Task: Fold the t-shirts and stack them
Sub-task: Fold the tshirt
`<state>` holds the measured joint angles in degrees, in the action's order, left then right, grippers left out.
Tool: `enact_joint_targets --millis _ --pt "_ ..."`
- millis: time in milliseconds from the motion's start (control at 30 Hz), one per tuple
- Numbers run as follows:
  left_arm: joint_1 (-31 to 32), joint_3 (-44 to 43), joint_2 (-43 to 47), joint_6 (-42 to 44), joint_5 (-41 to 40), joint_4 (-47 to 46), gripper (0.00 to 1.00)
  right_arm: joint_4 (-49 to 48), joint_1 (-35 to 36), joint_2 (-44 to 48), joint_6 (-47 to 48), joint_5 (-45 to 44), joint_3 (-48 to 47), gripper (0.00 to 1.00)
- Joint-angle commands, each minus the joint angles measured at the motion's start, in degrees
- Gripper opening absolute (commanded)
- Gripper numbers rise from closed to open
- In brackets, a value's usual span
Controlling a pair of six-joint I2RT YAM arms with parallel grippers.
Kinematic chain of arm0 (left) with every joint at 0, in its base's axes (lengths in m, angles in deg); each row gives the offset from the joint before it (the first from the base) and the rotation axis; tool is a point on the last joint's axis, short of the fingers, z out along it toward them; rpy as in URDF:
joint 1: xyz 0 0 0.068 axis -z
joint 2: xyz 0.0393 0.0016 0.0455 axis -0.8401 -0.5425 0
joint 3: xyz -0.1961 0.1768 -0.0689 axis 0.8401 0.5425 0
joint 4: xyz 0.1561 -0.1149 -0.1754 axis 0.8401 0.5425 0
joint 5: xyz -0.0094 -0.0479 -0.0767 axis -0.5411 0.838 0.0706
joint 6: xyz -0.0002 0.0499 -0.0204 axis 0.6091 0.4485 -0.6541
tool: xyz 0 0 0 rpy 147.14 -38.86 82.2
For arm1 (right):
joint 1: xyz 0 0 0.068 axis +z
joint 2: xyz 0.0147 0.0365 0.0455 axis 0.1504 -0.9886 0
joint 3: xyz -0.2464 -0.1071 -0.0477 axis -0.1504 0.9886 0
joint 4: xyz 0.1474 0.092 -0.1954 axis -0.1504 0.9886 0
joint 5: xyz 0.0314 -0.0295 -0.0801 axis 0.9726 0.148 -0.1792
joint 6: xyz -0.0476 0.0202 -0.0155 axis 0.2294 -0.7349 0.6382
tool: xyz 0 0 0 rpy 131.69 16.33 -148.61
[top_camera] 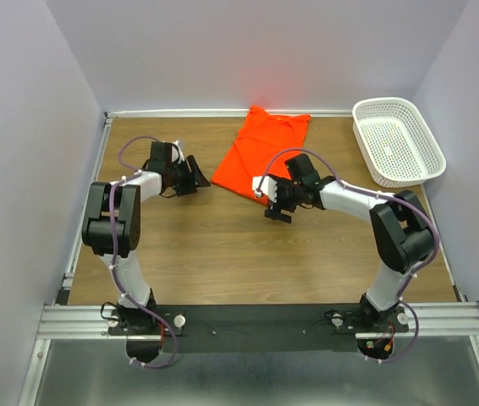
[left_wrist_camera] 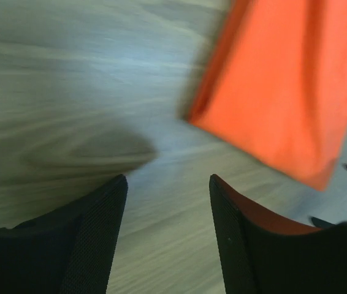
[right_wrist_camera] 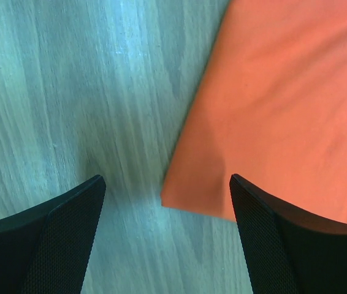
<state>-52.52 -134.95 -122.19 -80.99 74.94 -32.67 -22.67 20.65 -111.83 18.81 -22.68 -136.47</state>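
The orange-red t-shirt (top_camera: pixel 261 152) lies folded in a narrow slanted strip at the back middle of the wooden table. It also shows in the left wrist view (left_wrist_camera: pixel 284 92) and in the right wrist view (right_wrist_camera: pixel 284 104). My left gripper (top_camera: pixel 195 174) is open and empty, just left of the shirt's near-left corner, apart from it. My right gripper (top_camera: pixel 275 201) is open and empty at the shirt's near corner; that corner (right_wrist_camera: pixel 179 196) lies between its jaws, and the right finger (right_wrist_camera: pixel 271 239) is over the cloth's edge.
A white perforated plastic basket (top_camera: pixel 397 140) stands empty at the back right of the table. Grey walls close in the left, back and right sides. The metal rail with the arm bases (top_camera: pixel 256 321) runs along the near edge.
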Motion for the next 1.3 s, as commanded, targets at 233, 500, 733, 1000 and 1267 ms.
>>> enact_joint_targets --millis 233,500,733,1000,1267 --pt "2.9 -4.4 -3.1 -5.0 -3.9 -0.6 0.66 -6.6 4.5 -3.9 -3.2 -16.2 1.6 0.79" --pt "5.8 -7.3 -6.9 -7.0 -4.2 1.4 0.66 -7.6 4.6 -4.0 -3.7 -18.5 3.0 0.72" --pt "6.2 -6.7 -7.3 -9.2 -9.0 0.7 0.54 -7.8 4.5 -3.5 -4.1 -18.2 3.3 0.66" --pt "6.2 -8.6 -10.2 -10.4 -6.8 -1.5 0.19 -7.6 4.5 -4.7 -3.6 -17.5 3.6 0.40" --pt "6.2 -5.0 -7.7 -9.5 -3.9 -3.3 0.00 -6.7 4.4 -6.0 -4.2 -16.4 3.3 0.12"
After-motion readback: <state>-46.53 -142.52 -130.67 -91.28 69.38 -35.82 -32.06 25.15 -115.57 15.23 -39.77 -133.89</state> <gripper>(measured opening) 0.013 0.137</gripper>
